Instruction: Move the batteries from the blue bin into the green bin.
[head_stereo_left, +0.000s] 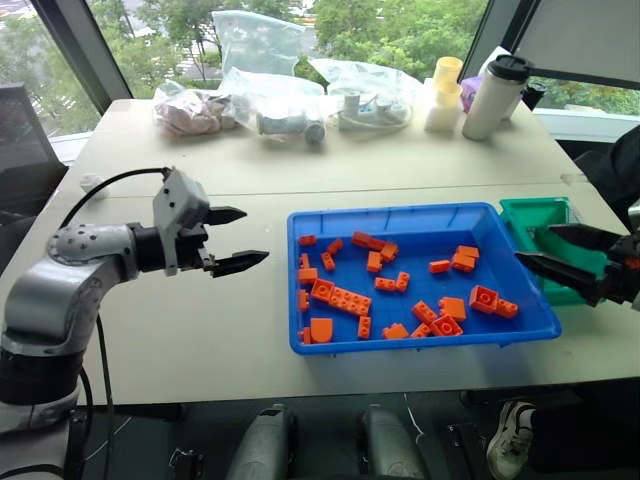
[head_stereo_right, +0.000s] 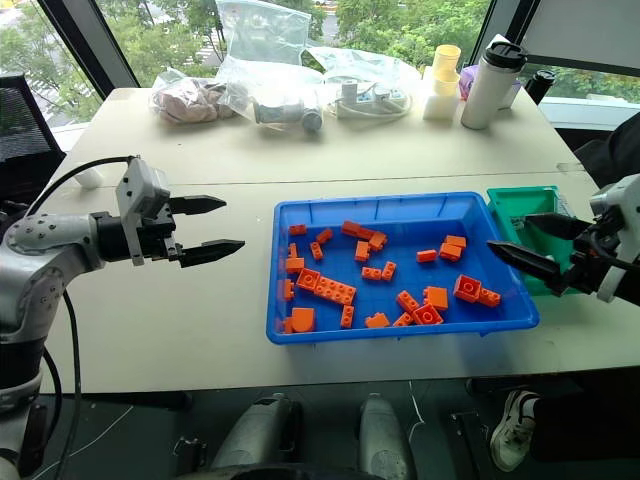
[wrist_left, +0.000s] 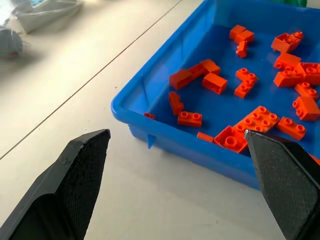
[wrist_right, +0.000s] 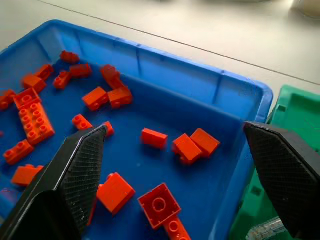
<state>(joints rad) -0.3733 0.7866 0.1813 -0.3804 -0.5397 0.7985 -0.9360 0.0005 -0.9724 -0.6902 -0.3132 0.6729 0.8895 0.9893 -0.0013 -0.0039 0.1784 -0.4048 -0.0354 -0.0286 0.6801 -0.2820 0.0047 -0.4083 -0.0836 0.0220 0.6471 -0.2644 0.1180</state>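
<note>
The blue bin (head_stereo_left: 390, 214) sits on the table right of centre and holds several orange bricks (head_stereo_left: 340, 298). The small green bin (head_stereo_left: 528, 212) touches its right side. In the right wrist view a silvery cylinder, apparently one of the batteries (wrist_right: 265, 231), lies in the green bin, partly cut off. My right gripper (head_stereo_left: 532, 244) hangs open and empty above the line where the two bins meet, pointing left over the blue bin. My left gripper (head_stereo_left: 255, 236) is open and empty over bare table, just left of the blue bin, pointing at it.
Clear plastic bags (head_stereo_left: 270, 100) with small parts lie along the table's far side. A white tumbler (head_stereo_left: 495, 95) and yellow cups (head_stereo_left: 445, 92) stand at the back right. A black chair (head_stereo_left: 25, 140) stands past the table's left edge.
</note>
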